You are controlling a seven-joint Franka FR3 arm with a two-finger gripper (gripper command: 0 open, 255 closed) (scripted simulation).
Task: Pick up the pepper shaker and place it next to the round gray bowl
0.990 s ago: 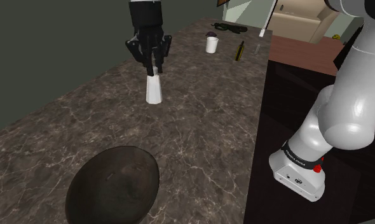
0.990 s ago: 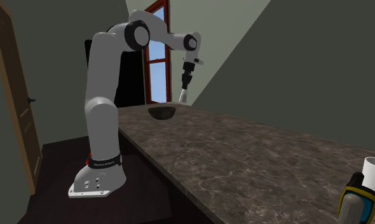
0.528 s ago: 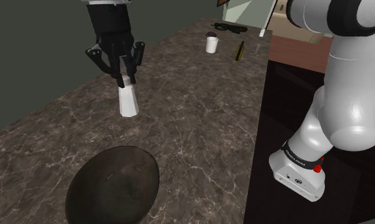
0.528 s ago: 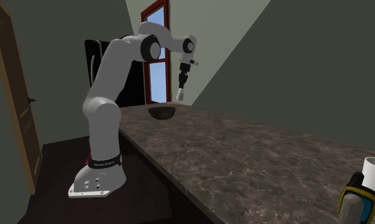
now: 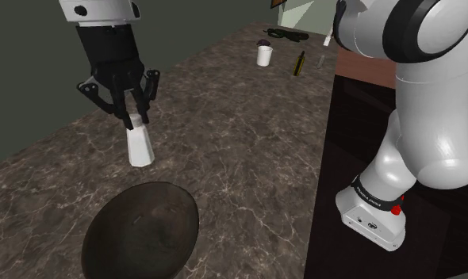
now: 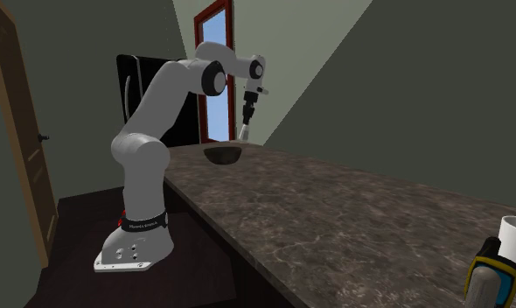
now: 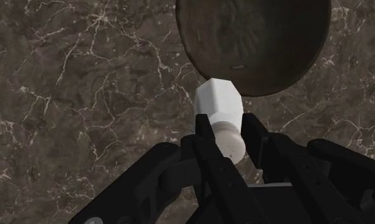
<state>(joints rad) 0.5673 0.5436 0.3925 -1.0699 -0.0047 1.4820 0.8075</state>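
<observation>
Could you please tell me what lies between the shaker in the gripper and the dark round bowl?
Nothing stands there: the shoulder view shows bare marbled countertop between the white shaker and the bowl.

Bowl (image 7: 256, 44) cut off at edge (fingers (image 7: 251, 135) hide part of shaker (image 7: 219, 105))

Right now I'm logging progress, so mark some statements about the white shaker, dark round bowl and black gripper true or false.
1. The black gripper is shut on the white tapered shaker. True.
2. The shaker sits inside the dark round bowl. False: it is held outside the bowl.
3. A white cup stands at the marbled counter's far end. True.
4. The cup touches the bowl. False: they are far apart; the cup stands near a slim dark bottle.
</observation>
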